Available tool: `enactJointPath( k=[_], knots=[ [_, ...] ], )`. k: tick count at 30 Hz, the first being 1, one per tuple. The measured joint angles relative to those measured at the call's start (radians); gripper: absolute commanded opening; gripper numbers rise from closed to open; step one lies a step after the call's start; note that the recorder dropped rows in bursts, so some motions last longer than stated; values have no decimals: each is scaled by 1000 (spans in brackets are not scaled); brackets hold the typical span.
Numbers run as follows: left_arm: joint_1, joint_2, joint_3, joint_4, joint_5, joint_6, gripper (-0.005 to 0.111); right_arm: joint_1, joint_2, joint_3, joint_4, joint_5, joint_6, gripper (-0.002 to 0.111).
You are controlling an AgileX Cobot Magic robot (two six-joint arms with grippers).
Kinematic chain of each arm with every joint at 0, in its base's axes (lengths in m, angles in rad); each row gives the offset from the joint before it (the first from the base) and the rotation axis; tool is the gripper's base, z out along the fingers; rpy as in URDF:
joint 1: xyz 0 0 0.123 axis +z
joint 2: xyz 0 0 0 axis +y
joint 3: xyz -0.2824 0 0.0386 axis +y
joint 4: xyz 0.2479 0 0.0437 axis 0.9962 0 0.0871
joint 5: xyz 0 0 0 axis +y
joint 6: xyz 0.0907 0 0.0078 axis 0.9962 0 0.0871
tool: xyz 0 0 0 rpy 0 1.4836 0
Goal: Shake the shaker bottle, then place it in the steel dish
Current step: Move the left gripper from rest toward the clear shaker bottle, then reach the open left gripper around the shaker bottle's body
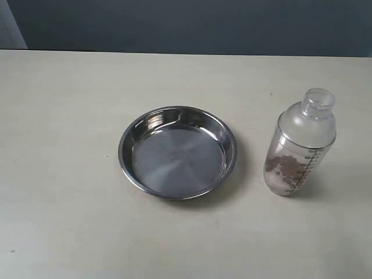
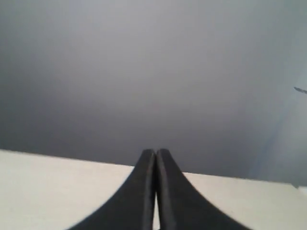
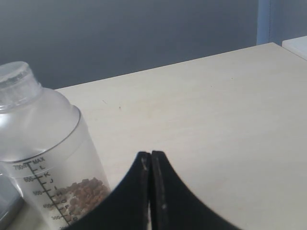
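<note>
Left tool [image 2: 156,155]: my two dark fingers [image 2: 139,191] are pressed together with nothing between them. It looks over bare counter toward a grey wall [image 2: 144,72], with none of the task's things in its view, but it is on the move and about to open.
Steel dish [image 1: 177,154]: it sits flat on the counter [image 1: 58,221] near the middle, mouth up and holding nothing. It lies open as the place where the bottle is to land.
Shaker bottle [image 1: 299,145]: it stands upright on the counter to the right of the dish, near it but apart, with its cap [image 1: 318,102] on. Brown bits [image 1: 285,168] lie heaped low inside, well below the top of the printed scale [image 1: 308,165]. Nothing touches it, so I judge the shaking is not yet done.
Right tool [image 3: 151,155]: it is closed up tight and gripping nothing. The bottle stands near it, off to one side, but I judge the left is the arm to take it, and it has to spread first.
</note>
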Motion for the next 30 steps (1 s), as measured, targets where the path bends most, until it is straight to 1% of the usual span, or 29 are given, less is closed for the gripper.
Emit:
enactJointPath(
  k=[1, 2, 3, 4, 6, 7, 8, 9, 11, 12, 14, 17, 19, 22, 24, 26, 30],
  knots=[
    [-42, 59, -29, 65, -35, -1, 2, 0, 0, 0, 0, 0, 0, -1],
    [-86, 107, -50, 139, -69, 0, 7, 0, 0, 0, 0, 0, 0, -1],
    [-128, 165, -75, 217, -112, 0, 15, 0, 0, 0, 0, 0, 0, -1],
    [-169, 222, -98, 293, -153, 0, 25, 0, 0, 0, 0, 0, 0, -1],
    [-232, 324, -135, 401, -223, -9, 52, 0, 0, 0, 0, 0, 0, -1],
    [-260, 379, -154, 438, -259, -14, 63, 0, 0, 0, 0, 0, 0, -1],
    [-277, 433, -171, 458, -288, -19, 77, 0, 0, 0, 0, 0, 0, -1],
    [-295, 486, -187, 472, -310, -23, 84, 0, 0, 0, 0, 0, 0, -1],
    [-307, 577, -211, 484, -333, -31, 98, 0, 0, 0, 0, 0, 0, -1],
    [-310, 636, -225, 486, -341, -46, 102, 0, 0, 0, 0, 0, 0, -1],
    [-312, 707, -240, 486, -346, -71, 106, 0, 0, 0, 0, 0, 0, -1],
    [-312, 814, -262, 484, -364, -90, 105, 0, 0, 0, 0, 0, 0, -1],
    [-312, 866, -266, 484, -400, -101, 105, 0, 0, 0, 0, 0, 0, -1],
    [-312, 917, -268, 494, -500, -152, 105, 0, 0, 0, 0, 0, 0, -1],
    [-312, 943, -270, 526, -569, -204, 105, 0, 0, 0, 0, 0, 0, -1],
    [-312, 977, -273, 619, -660, -265, 105, 0, 0, 0, 0, 0, 0, -1],
    [-312, 1045, -273, 697, -766, -286, 105, 0, 0, 0, 0, 0, 0, -1]
  ],
)
